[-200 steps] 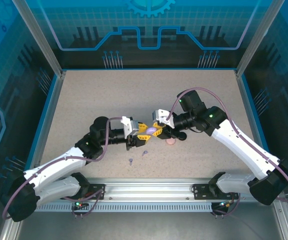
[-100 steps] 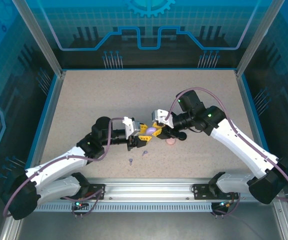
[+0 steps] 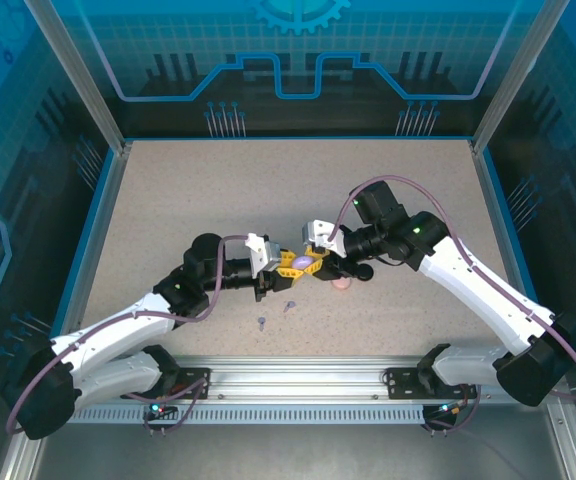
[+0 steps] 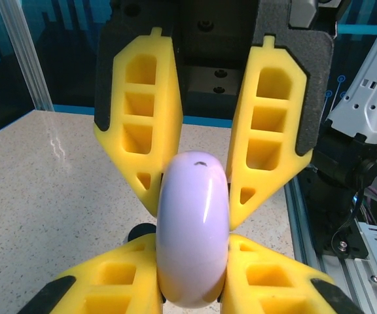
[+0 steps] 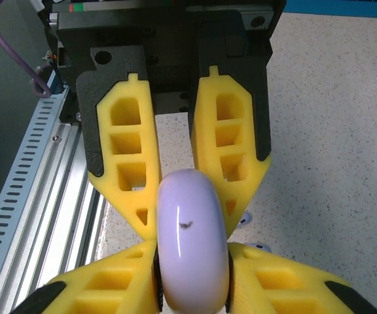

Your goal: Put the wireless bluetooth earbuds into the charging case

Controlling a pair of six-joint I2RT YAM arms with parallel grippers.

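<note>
Left gripper [image 4: 192, 278] pinches the lavender charging case [image 4: 194, 216] edge-on between its yellow pads. The right gripper [image 5: 192, 281] clamps the same case from the opposite side, so it hangs between the two above the middle of the table [image 3: 168, 200]. Its rim shows no gap, so I judge it closed. A lavender earbud [image 3: 261, 322] and a second earbud [image 3: 289, 306] lie loose on the table near the left gripper, apart from the case. A pink disc [image 3: 342, 283] sits beneath the right wrist. The smooth, rounded shell could squirt out if the grippers pull unevenly while prying it open. It would then drop and scatter the earbuds.
</note>
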